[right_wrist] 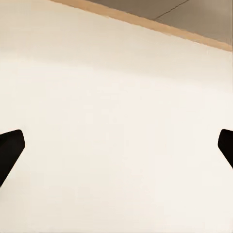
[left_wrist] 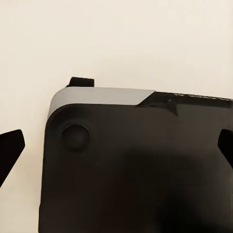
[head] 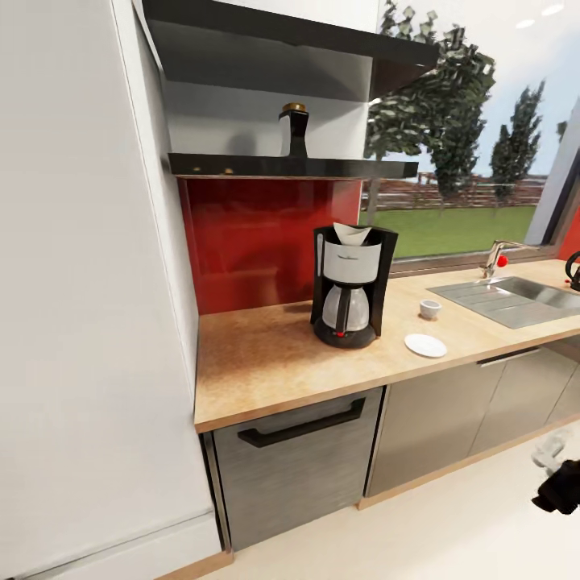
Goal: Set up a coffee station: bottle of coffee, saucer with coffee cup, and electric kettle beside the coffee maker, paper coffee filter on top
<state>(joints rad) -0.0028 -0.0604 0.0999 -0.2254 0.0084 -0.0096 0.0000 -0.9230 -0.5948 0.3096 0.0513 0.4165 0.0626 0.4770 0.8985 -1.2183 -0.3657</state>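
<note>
Worktop (head: 266, 362) is carrying the coffee maker (head: 351, 286), filter (head: 352, 234) topping it, cup (head: 430, 308) and saucer (head: 425, 345) apart; bottle (head: 295, 129) is waiting on the shelf (head: 242, 165). Left gripper (left_wrist: 116, 145) is hanging apart; right gripper (right_wrist: 116, 145) likewise. Reaching high is risking toppling that bottle

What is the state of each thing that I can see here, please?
coffee maker: upright on the kitchen countertop.
paper coffee filter: sitting in the coffee maker's top.
bottle of coffee: upright on the kitchen shelf, capped.
coffee cup: upright on the countertop, apart from the saucer.
saucer: flat, nothing on it.
left gripper: open, holding nothing.
right gripper: open, holding nothing.
</note>
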